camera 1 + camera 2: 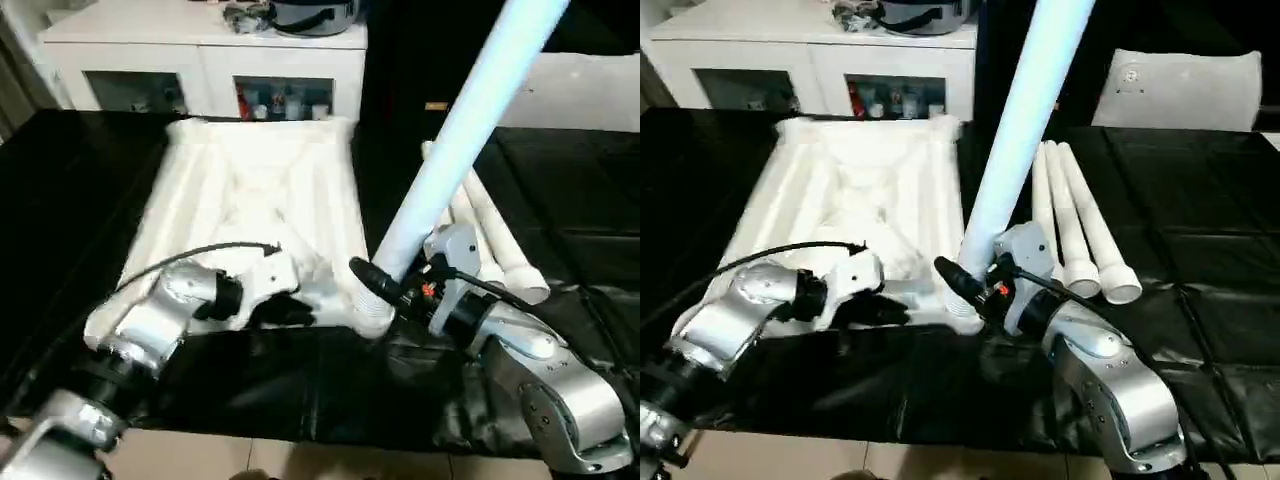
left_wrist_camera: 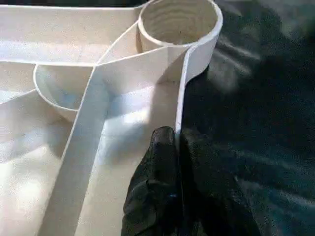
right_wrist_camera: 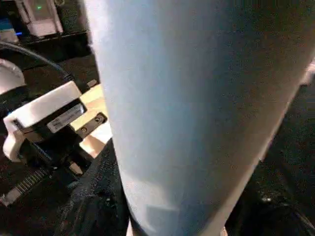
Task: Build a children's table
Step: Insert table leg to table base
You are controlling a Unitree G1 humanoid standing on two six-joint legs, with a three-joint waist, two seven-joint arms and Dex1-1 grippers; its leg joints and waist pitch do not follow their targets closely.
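Our left gripper pinches the tabletop rim; our right gripper hugs the leg. If it tilts, it could jam in the socket.

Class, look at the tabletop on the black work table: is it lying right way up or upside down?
Upside down. The tabletop shows its ribbed underside, and the left wrist view looks into an open round corner socket facing up.

The raised leg runs off the top edge, its upper end cut off.
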